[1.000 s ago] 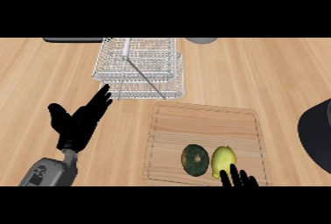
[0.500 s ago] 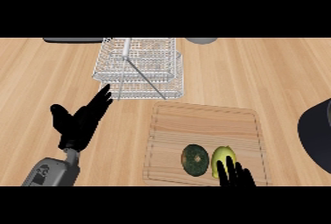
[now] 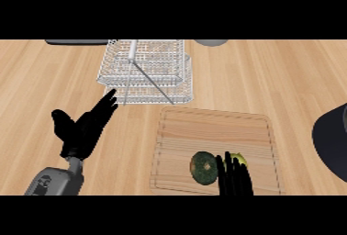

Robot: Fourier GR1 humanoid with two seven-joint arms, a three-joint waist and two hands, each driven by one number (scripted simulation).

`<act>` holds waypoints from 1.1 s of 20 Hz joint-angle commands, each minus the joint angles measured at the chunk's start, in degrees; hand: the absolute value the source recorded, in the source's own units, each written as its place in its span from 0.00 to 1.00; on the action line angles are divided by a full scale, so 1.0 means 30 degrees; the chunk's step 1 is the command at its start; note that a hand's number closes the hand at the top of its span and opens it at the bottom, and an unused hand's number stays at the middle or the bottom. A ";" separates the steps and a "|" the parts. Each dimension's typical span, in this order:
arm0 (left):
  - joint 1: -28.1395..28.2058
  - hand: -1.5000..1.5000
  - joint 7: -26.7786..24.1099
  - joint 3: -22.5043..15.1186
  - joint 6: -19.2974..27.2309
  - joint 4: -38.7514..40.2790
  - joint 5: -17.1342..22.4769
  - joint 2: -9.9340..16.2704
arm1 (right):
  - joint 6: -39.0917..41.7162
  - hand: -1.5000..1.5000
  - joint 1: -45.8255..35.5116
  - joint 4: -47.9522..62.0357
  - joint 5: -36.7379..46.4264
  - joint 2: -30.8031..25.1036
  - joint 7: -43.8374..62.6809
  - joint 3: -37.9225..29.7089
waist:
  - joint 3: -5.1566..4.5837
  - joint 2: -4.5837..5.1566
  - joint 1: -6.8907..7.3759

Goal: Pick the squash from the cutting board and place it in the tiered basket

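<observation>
A light wooden counter top (image 3: 271, 78) fills the view. Near its near edge, right of the middle, lies a pale rectangular wooden cutting board (image 3: 215, 133) with a groove running round its rim. Beyond the board's far left corner, towards the counter's far edge, stands a white wire tiered basket (image 3: 149, 69) with a slanting wire handle across it. A large dark round object (image 3: 333, 142) is cut off by the counter's right edge, and a flat dark object (image 3: 78, 42) and a grey round one (image 3: 213, 42) are cut off at the far edge.

The robot's black left hand (image 3: 81, 131) rests open on its grey forearm left of the board, fingers straight and pointing towards the basket's near left corner.

The black right hand (image 3: 233, 175) comes in over the board's near edge, its straight fingers spread narrowly and lying over a small yellow squash (image 3: 238, 159), most of which they hide; whether they touch it I cannot tell. Just left of the squash, still on the board near its near edge, lies a dark green round vegetable (image 3: 203, 167).
</observation>
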 commanded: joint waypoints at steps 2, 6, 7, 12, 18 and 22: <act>-0.0669 0.50 0.0010 0.0779 -0.0778 0.0457 -0.0223 -0.0471 | -0.1045 0.00 -0.1128 0.1303 -0.1402 -0.0067 -0.0442 -0.0573 | 0.0006 0.0019 -0.0068; 0.0450 0.50 -0.0557 0.0824 -0.1106 0.0160 -0.0651 -0.0662 | -0.1631 0.00 -0.2412 0.3106 -0.2248 0.0320 -0.0597 -0.1738 | 0.0007 0.0025 -0.0013; 0.0144 0.50 0.0498 0.1115 -0.0727 -0.0647 -0.0650 -0.0718 | -0.1063 0.00 -0.2137 0.2326 -0.1703 0.0636 -0.0057 -0.0772 | 0.0006 0.0013 -0.0027; -0.0847 0.50 0.0513 0.1022 -0.0554 0.0336 -0.1539 -0.1727 | -0.1468 0.00 -0.2087 0.2259 -0.3304 -0.0350 -0.0850 -0.1668 | 0.0005 0.0018 -0.0097; -0.0227 0.50 0.1054 0.1279 -0.1315 -0.0779 -0.1151 -0.1351 | -0.3672 0.00 -0.4561 0.7454 -0.4242 0.0847 -0.2387 -0.3429 | 0.0012 0.0028 -0.0004; 0.0326 0.50 0.0007 0.0917 -0.0942 -0.0320 -0.2262 -0.1991 | -0.2345 0.00 -0.5075 0.6517 -0.5213 0.0465 -0.2380 -0.4138 | 0.0007 0.0025 -0.0012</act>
